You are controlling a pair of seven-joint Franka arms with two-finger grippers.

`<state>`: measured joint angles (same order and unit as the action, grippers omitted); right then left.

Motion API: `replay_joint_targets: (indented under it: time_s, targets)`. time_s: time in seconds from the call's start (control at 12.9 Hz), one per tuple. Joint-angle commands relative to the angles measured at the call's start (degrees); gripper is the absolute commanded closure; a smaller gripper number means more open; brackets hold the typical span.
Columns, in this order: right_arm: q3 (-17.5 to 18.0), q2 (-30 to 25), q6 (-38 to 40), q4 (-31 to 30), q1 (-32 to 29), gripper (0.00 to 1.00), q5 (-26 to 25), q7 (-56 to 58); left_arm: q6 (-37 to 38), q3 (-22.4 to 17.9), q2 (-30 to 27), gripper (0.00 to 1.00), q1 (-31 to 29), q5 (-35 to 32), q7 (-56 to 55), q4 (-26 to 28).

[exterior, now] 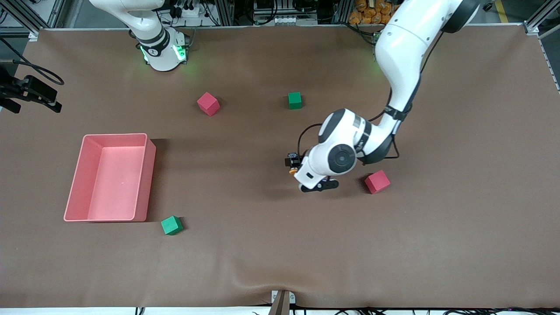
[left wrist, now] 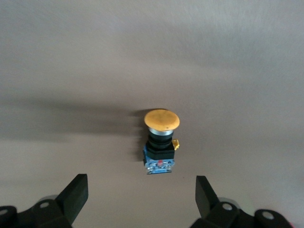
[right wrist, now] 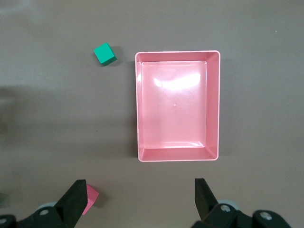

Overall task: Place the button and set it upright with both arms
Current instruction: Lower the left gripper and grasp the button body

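Observation:
The button (exterior: 293,166) lies on its side on the brown table mat, its orange cap toward the front camera and its black body toward the bases. In the left wrist view the button (left wrist: 160,142) lies just ahead of my left gripper (left wrist: 140,197), which is open and empty, its fingertips (left wrist: 76,194) apart from it. In the front view the left arm's hand (exterior: 315,173) hangs low beside the button and covers the fingers. My right gripper (right wrist: 137,199) is open and empty, high over the table; it shows at the left edge of the front view.
A pink tray (exterior: 148,175), empty, stands toward the right arm's end and shows in the right wrist view (right wrist: 138,109). Green cubes (exterior: 171,225) (exterior: 295,100) and pink cubes (exterior: 208,103) (exterior: 377,181) lie scattered. One pink cube (right wrist: 91,200) shows by a right finger.

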<state>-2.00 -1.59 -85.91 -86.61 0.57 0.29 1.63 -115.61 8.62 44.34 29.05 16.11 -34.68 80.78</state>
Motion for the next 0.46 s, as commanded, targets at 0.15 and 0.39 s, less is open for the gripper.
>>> replay_joint_targets:
  time_s: [0.15, 0.39]
  targets:
    - [1.03, 0.18, 1.18, 0.74, -1.54, 0.0, 0.59, 1.0, -0.59, -0.89, 4.43, 0.03, 2.24, -0.02, 0.06, -2.11]
    - [0.95, 0.18, 1.09, 0.92, -1.45, 0.0, 0.5, 1.0, -1.2, -0.89, 5.66, 0.11, 2.59, 0.06, -0.03, -2.2]
